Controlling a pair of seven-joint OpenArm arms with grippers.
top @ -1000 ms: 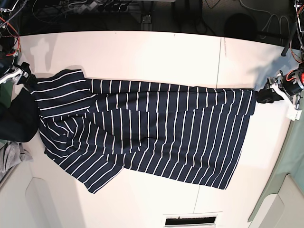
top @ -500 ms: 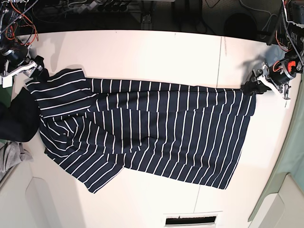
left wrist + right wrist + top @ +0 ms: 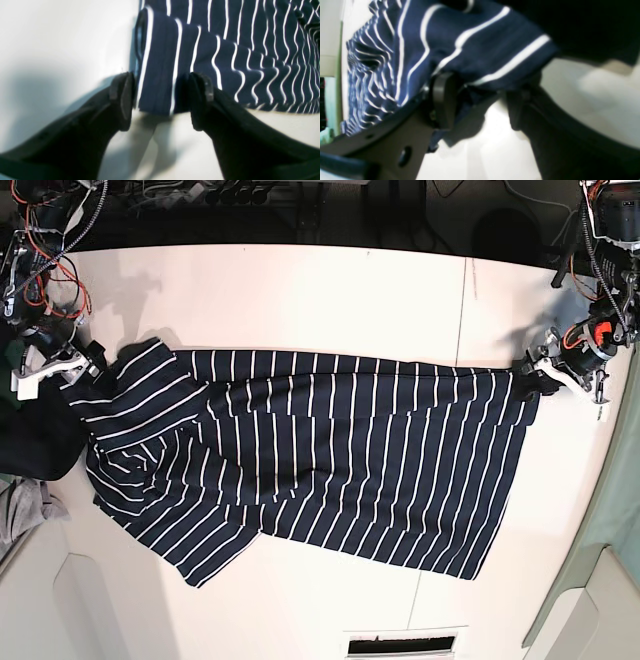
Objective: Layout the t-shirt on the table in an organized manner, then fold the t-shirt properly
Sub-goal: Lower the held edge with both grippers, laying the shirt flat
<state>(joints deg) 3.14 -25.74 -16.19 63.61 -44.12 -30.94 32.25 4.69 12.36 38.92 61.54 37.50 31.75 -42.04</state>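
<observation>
The t-shirt was soft navy cloth with thin white stripes, rumpled in places; the table looked smooth, matt and white

T-shirt flat across table, arms at opposite ends.

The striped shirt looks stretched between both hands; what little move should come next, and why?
Probably both hands should close on the shirt's edge. The left hand and right hand each straddle an edge of the t-shirt, which still lies bunched and wrinkled near the right hand on the table.
</observation>
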